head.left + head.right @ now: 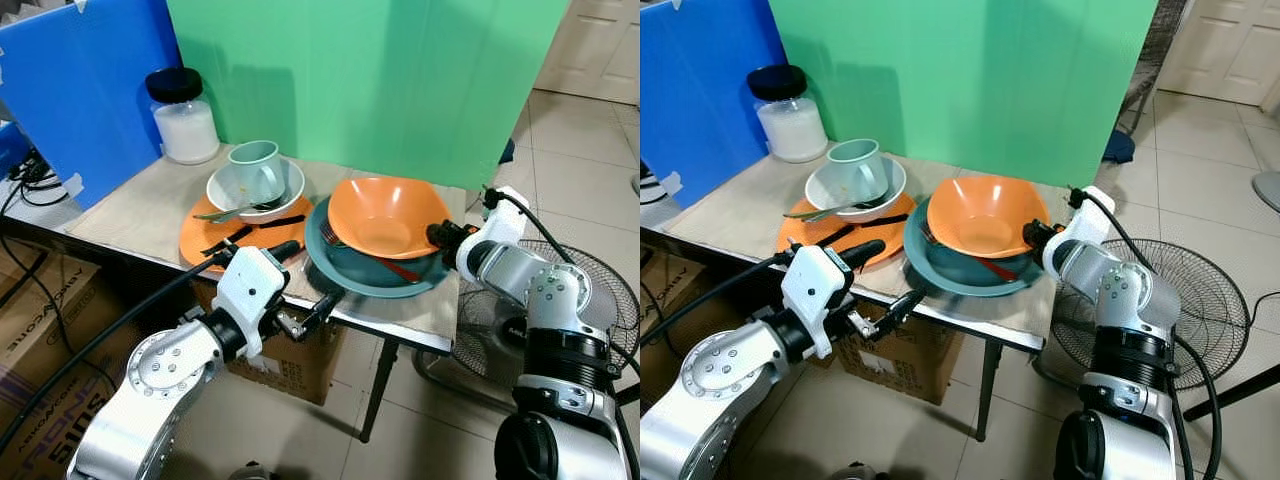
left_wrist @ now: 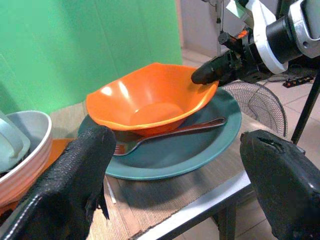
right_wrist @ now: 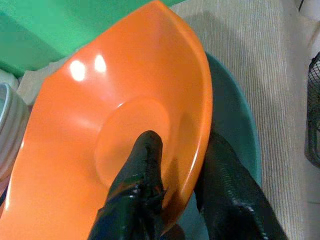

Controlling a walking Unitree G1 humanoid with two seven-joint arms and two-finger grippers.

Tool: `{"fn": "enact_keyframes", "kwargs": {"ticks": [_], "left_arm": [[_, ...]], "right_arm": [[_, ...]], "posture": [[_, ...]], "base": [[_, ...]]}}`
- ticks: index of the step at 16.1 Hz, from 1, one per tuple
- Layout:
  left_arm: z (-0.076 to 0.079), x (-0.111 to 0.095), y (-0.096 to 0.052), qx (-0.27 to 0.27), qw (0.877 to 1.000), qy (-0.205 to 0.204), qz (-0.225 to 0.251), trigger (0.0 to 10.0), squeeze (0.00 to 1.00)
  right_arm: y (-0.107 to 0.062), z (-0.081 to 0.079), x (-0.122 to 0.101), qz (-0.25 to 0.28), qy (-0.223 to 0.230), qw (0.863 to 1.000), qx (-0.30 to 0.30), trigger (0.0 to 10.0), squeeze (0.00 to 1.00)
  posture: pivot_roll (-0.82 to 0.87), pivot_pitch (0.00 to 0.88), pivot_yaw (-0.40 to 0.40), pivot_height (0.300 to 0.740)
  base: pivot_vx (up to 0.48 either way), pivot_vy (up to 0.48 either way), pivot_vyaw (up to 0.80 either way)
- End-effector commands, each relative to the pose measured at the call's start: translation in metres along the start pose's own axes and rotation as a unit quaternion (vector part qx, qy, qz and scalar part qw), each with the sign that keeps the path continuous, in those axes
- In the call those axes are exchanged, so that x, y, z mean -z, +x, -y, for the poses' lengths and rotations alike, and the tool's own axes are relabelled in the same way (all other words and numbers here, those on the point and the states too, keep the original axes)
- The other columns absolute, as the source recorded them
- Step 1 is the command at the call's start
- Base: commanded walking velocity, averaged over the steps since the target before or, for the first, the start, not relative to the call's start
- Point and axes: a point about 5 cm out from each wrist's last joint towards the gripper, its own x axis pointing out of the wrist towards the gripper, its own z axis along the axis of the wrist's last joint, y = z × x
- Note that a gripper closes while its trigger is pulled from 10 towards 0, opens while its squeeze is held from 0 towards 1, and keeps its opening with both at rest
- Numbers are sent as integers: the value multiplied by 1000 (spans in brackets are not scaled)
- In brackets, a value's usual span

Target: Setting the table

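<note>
An orange bowl (image 1: 385, 215) rests in a teal plate (image 1: 345, 275) at the table's front right, with a dark red fork (image 2: 170, 132) lying under it on the plate. My right gripper (image 3: 192, 165) is shut on the bowl's right rim, one finger inside and one outside. My left gripper (image 1: 305, 278) hangs open at the table's front edge, just in front of the teal plate, with nothing between its fingers (image 2: 75, 175). To the left, an orange plate (image 1: 210, 238) carries a white bowl (image 1: 285, 195), a pale green mug (image 1: 258, 168) and cutlery.
A black-lidded jar (image 1: 185, 118) stands at the back left, between a blue board (image 1: 90, 90) and a green backdrop (image 1: 370, 80). A floor fan (image 1: 590, 290) stands right of the table. Cardboard boxes (image 1: 290, 365) sit beneath it.
</note>
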Motion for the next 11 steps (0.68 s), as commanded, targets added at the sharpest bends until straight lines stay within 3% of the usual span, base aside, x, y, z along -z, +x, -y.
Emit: {"fn": "enact_keyframes", "kwargs": {"ticks": [1,7,9,11], "left_arm": [[0,2,-1,-4,1000,6,-4,10000,0],[-5,0,3,-16,1000,11,2,10000,0],[-10,-1,6,-31,999,18,9,10000,0],[-15,-3,8,-48,998,23,16,10000,0]], "right_arm": [[0,1,0,-4,10,1000,-1,0,0],[-4,-1,-7,23,36,999,-13,0,0],[-12,-9,-19,66,45,996,-48,0,0],[-19,-17,-26,108,26,991,-71,0,0]], "posture": [[77,18,8,740],[70,16,14,740],[68,4,13,740],[68,0,13,740]], "base": [[0,0,0],[0,0,0],[0,0,0],[0,0,0]]}}
